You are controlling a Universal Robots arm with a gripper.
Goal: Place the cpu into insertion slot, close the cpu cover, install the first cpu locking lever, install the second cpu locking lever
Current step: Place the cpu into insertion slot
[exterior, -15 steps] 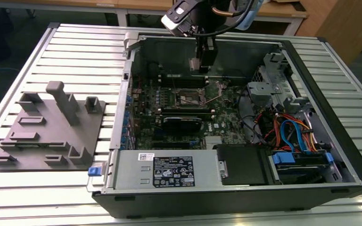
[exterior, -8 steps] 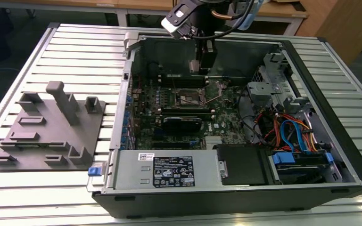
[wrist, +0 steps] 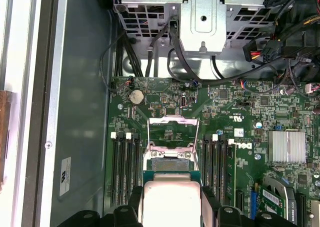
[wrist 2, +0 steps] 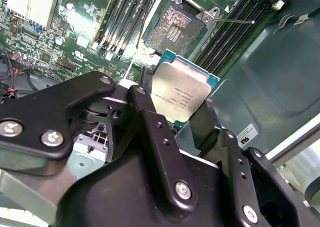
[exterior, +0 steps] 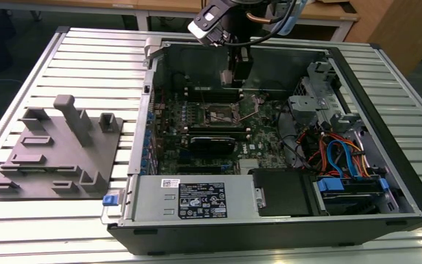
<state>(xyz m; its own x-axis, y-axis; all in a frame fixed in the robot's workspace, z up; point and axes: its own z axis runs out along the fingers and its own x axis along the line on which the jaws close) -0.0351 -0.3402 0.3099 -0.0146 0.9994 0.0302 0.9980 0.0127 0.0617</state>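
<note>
Black gripper (wrist 2: 175,109) clamps the flat, square, silver-topped cpu (wrist 2: 182,89) near the open metal-framed insertion slot (wrist 2: 172,27); tilted or offset descent risks damaging it.

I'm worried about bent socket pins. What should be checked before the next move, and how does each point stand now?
1. Grip: ok, the claw clamps the cpu by two opposite edges.
2. Slot free: ok, the socket lies bare, contacts exposed.
3. Lid out of the way: ok, the cpu cover stands raised in the first wrist view.
4. Cpu centred over socket: cannot tell.
5. Corner marks matched: cannot tell.
</note>
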